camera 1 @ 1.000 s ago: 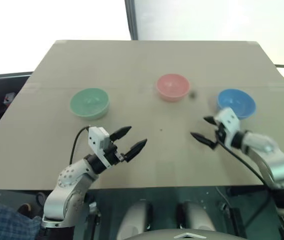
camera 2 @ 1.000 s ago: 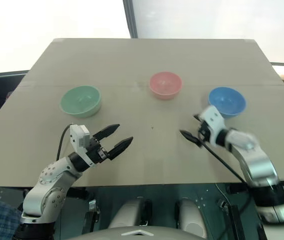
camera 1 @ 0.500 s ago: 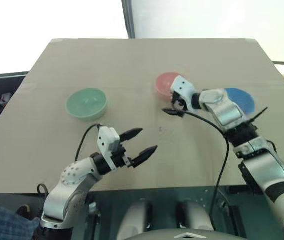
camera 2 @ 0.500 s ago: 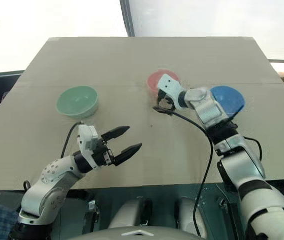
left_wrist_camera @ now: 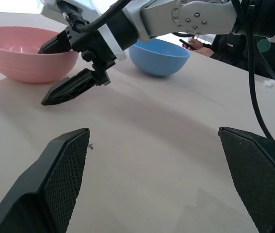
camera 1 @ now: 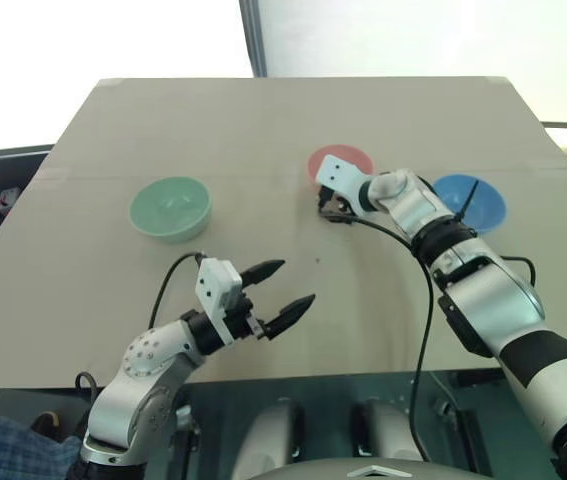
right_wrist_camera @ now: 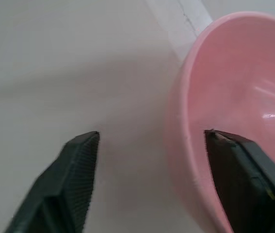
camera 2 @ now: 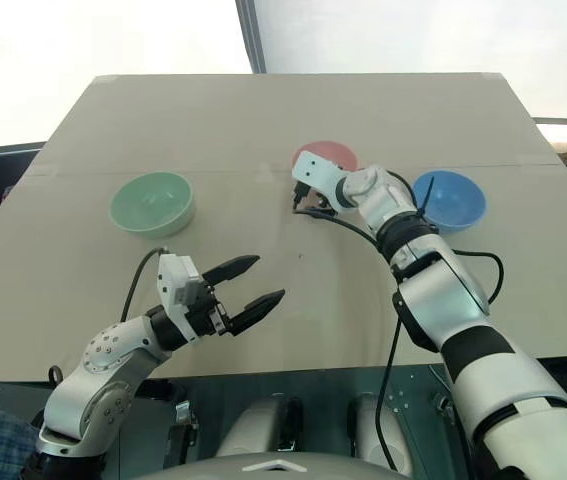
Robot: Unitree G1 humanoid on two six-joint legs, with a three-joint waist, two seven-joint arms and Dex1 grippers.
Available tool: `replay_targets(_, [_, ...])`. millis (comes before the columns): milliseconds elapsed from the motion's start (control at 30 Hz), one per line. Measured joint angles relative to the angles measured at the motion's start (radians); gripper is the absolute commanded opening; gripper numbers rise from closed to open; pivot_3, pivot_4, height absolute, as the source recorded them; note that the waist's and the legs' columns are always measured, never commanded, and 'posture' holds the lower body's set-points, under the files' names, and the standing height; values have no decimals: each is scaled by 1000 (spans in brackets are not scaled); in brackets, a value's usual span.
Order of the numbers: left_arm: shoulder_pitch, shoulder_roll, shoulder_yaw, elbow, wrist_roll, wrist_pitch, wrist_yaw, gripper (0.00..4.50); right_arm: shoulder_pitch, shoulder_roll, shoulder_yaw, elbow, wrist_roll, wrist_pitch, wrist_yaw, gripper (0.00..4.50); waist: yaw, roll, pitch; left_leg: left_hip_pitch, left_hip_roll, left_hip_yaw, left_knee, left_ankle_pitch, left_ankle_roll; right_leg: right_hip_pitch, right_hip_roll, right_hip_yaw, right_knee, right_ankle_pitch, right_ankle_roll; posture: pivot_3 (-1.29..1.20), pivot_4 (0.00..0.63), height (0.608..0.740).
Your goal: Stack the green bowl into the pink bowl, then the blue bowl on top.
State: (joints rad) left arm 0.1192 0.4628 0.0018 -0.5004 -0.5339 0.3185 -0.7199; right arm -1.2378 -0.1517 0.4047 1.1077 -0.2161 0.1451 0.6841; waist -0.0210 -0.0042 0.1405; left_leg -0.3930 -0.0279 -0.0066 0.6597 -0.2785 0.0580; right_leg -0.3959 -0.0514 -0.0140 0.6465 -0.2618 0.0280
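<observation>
On the tan table [camera 1: 263,120] stand three bowls in a row: the green bowl [camera 1: 170,208] on the left, the pink bowl [camera 1: 343,160] in the middle and the blue bowl [camera 1: 473,200] on the right. My right gripper [right_wrist_camera: 152,133] is open astride the pink bowl's [right_wrist_camera: 234,97] near rim, with one finger inside it and the other outside over the table. In the left wrist view that same gripper [left_wrist_camera: 41,76] sits at the pink bowl [left_wrist_camera: 21,53], with the blue bowl [left_wrist_camera: 159,56] behind. Well short of the bowls, my left gripper [camera 1: 297,281] hovers open and empty.
My right arm reaches across the table in front of the blue bowl, and its black cable [camera 1: 428,300] trails over the near table. A seam [camera 1: 113,172] crosses the tabletop at bowl level. A person's hand with a phone [left_wrist_camera: 195,44] shows beyond the table.
My right arm has swung from beside the blue bowl across to the pink bowl, and its fingers have narrowed around the rim. The left gripper has shifted a little to the right.
</observation>
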Motion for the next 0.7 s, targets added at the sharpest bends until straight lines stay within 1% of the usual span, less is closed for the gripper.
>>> replay_targets(33, [0,-1,1,0,0,0,4,4500,-6,2,-1,8,-6,-8,-3,1948,0,0,0,0,0,0,0,0,0,0,0,0,0,0,0,0,150,740])
replay_targets(167, [2,-5,11,0,0,-1,9,4500,-8,8,-11,34,-16,-39,-2,92,0,0,0,0,0,0,0,0,0,0,0,0,0,0,0,0,150,740])
replay_targets(200, [2,-6,11,0,0,-1,9,4500,-8,8,-12,37,-19,-40,-1,16,0,0,0,0,0,0,0,0,0,0,0,0,0,0,0,0,150,740])
replay_targets(433, [2,-11,12,0,0,-1,9,4500,-7,5,-32,38,-30,-48,13,16,0,0,0,0,0,0,0,0,0,0,0,0,0,0,0,0,150,740])
replay_targets(500, [1,-12,11,1,0,-1,8,4500,9,-6,-40,0,-26,-43,35,16,0,0,0,0,0,0,0,0,0,0,0,0,0,0,0,0,150,740])
replay_targets(533, [1,-12,11,1,0,-2,8,4500,49,-32,-43,-95,-18,-22,71,16,1,0,0,0,0,0,0,0,0,0,0,0,0,0,0,0,150,740])
replay_targets(567, [1,-12,11,1,0,-2,8,4500,55,-37,-43,-110,-17,-18,77,16,3,0,0,0,0,0,0,0,0,0,0,0,0,0,0,0,150,740])
replay_targets(600, [0,-12,10,2,0,-2,7,4500,84,-56,-42,-174,-18,8,97,16,5,0,0,-1,0,-1,-1,0,0,0,0,0,-1,0,0,0,150,740])
replay_targets(633, [2,-12,13,4,0,-3,6,4500,161,-109,-39,-343,-17,72,146,16,10,0,0,-2,0,-1,0,0,0,0,-1,-1,-1,0,0,0,150,740])
replay_targets(700, [1,-10,13,10,-1,-3,-1,4500,276,-187,-32,-591,-16,185,216,16,14,0,0,-4,-1,-2,0,0,0,0,-1,-1,-2,0,0,0,150,740])
